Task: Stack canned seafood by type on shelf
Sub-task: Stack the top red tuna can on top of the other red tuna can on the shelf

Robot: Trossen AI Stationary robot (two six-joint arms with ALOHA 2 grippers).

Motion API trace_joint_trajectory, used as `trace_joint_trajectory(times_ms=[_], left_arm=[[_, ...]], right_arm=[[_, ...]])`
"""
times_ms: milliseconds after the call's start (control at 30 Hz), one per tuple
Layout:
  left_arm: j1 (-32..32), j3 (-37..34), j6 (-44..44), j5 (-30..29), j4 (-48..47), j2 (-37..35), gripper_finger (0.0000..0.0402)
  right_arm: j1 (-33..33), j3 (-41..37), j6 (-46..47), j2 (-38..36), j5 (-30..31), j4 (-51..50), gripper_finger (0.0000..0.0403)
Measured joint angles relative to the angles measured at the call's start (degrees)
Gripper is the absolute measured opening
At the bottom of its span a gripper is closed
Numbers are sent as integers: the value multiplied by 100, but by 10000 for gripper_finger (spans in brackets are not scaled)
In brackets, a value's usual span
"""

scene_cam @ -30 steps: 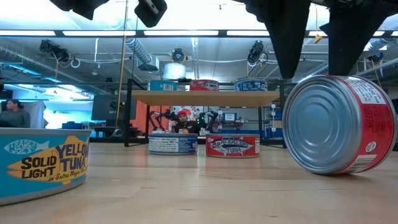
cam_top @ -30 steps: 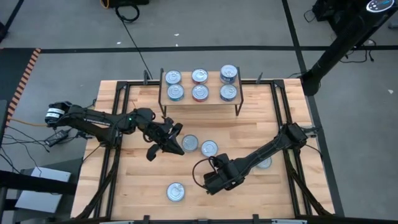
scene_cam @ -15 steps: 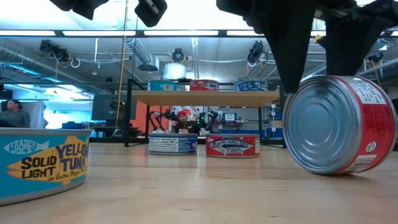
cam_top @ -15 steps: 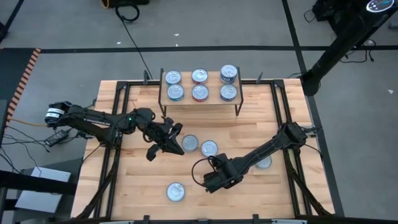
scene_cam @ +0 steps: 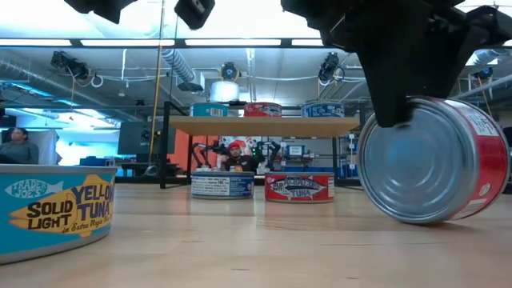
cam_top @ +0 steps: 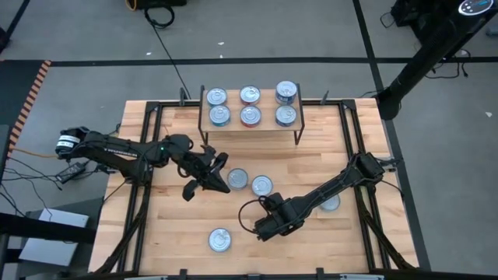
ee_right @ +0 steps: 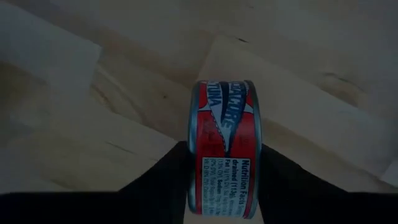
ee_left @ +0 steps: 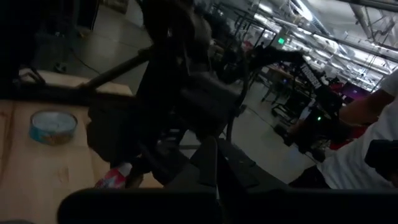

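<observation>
A red tin is being pinched on edge by the right pincer, 1 finger pressed on each flat face, so that the label band is facing the wrist camera. In the low view the same tin is seen tilted, its silver face turned outward and its rim apparently touching the counter; the edge-on hold is probably being used because the tin is lying on its side and needs turning flat before stacking. It is placed well in front of the shelf, toward the right.

On the shelf, 6 tins are being kept in 3 columns of 2: blue at its left, red in the middle, dark blue at its right, which suggests sorting by type, so the middle column is judged the likely goal.

Just in front of the shelf, 2 loose tins are lying flat. The left pincer is being held beside them; its jaws are shut and nothing is gripped. Another tin is lying far in front of the shelf.
</observation>
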Motion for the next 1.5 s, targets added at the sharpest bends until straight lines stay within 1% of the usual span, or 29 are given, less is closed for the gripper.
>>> trace_joint_trajectory(times_ms=[133,200,267,333,467,567,633,733,800,900,1000,1067,1133,1200,1300,1367,1500], left_arm=[[202,32,-78,-2,136,-134,1],[354,36,-142,-2,349,-198,1],[512,35,-262,-1,372,-324,1],[676,35,-300,4,527,-366,1],[984,33,-314,3,527,-454,1],[1186,33,-317,-104,491,-453,1],[1291,33,-303,-336,481,-452,1],[1436,33,-295,-759,491,-452,1],[1508,33,-293,-1053,486,-452,1],[1577,33,-304,-1560,490,-452,1],[1593,33,-259,-2014,482,-452,1],[1610,33,-256,-2232,477,-452,1],[1616,33,-298,-2377,467,-452,1],[1616,33,-304,-2464,455,-452,1],[1616,33,-312,-2463,411,-452,1],[1616,31,-430,-2438,357,-452,1],[1616,31,-603,-2266,294,-452,1]], right_arm=[[-21,-7,-300,-90,-2,-149,147],[-46,-9,-478,-223,0,-210,147],[-88,-9,-731,-426,14,-306,147],[-152,-9,-1083,-686,117,-365,147],[-405,-8,-2055,-1308,524,-747,147],[-788,-7,-3112,-1828,896,-1215,147],[-1139,-7,-3981,-2159,1200,-1419,147],[-1758,-5,-5534,-2613,1626,-1447,147],[-2217,-2,-6759,-2845,1857,-1339,147],[-2935,-2,-8640,-3029,2057,-931,147],[-3598,-2,-10360,-3063,2116,-216,147],[-3977,-2,-11286,-3018,2110,434,147],[-4307,-2,-12047,-2944,1973,1138,147],[-4566,-2,-12589,-2842,1775,1907,147],[-4836,-2,-13192,-2570,1405,2663,147],[-4947,0,-13438,-2320,1214,2996,147],[-5032,-2,-13982,-1819,1207,3287,147]])
